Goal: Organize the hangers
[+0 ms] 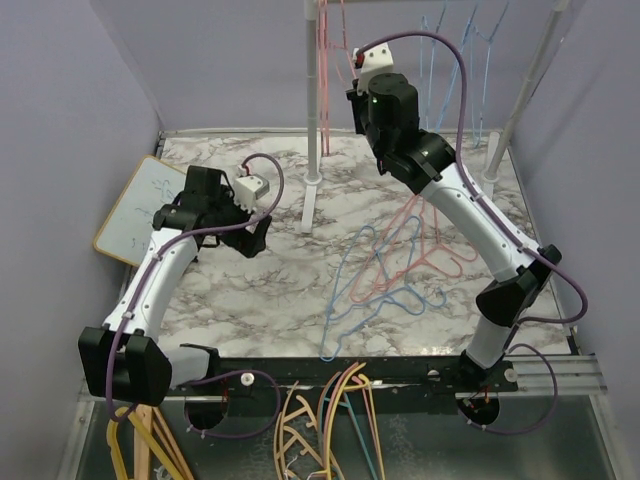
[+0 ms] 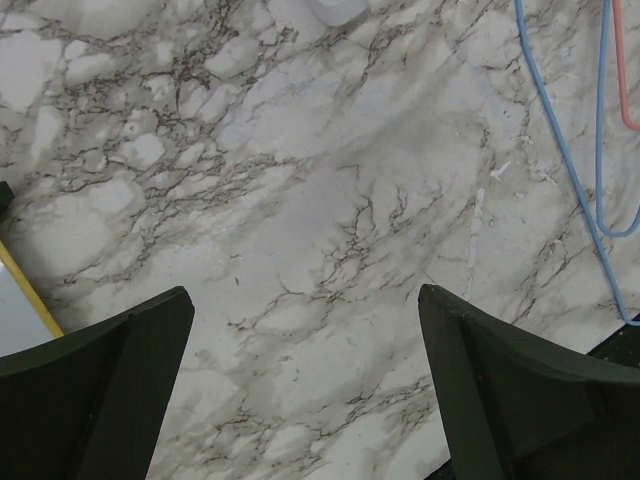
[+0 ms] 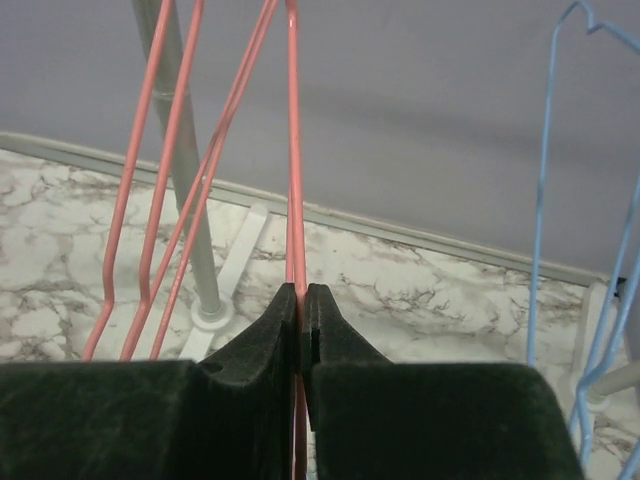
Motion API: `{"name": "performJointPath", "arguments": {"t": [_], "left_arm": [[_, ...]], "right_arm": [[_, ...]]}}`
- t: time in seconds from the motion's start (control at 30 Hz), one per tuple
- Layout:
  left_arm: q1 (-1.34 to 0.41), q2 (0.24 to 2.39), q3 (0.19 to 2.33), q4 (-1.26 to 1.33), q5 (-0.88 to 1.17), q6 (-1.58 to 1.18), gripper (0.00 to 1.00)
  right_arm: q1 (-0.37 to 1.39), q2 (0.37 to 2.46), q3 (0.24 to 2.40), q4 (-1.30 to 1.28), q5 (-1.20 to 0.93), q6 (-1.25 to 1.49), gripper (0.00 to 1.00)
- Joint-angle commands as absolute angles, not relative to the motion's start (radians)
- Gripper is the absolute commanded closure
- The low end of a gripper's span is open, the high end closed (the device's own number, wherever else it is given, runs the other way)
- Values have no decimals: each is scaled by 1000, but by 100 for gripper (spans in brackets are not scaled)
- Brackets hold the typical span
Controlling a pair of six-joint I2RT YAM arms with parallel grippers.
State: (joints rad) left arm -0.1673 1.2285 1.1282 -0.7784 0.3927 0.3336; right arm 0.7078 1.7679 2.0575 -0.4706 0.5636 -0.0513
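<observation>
Loose hangers (image 1: 400,265) lie heaped on the surface (image 1: 250,290), right of centre, before the rack (image 1: 312,130); hung hangers (image 3: 150,200) dangle behind. A board (image 1: 140,205) lies at the left edge.

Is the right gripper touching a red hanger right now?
Touching. The right wrist view shows the right gripper shut on a red hanger, its wire pinched between the closed jaws with no gap.

Rack post (image 1: 312,110), hanger heap (image 1: 395,265) mid-table

Marble table (image 1: 255,292), whiteboard (image 1: 140,205), rack pole (image 1: 312,110)
</observation>
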Motion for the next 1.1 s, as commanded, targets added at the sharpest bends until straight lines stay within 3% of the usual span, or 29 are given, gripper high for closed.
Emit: {"name": "performJointPath", "arguments": {"t": [0.0,0.13,0.2,0.33,0.4,0.7,0.83,1.07], "left_arm": [[-195,1243,1099,-799,361,369,1],[-260,1274,1069,-807,219,402,1],[-295,1281,1047,-805,161,419,1],[-352,1299,1057,-848,200,449,1],[-386,1315,1086,-871,243,465,1],[-566,1557,1307,-904,372,428,1],[-639,1739,1499,-916,441,314,1],[-787,1920,1786,-784,338,86,1]], "right_arm": [[715,1763,2050,-471,454,-2,99],[715,1748,2042,-483,357,16,97],[715,1736,2035,-490,329,26,86],[715,1719,2063,-556,327,24,24],[715,1685,2055,-584,365,20,2],[715,1237,1785,-619,429,119,0],[715,1050,1664,-681,526,171,0],[715,855,1575,-824,649,300,0]]}}
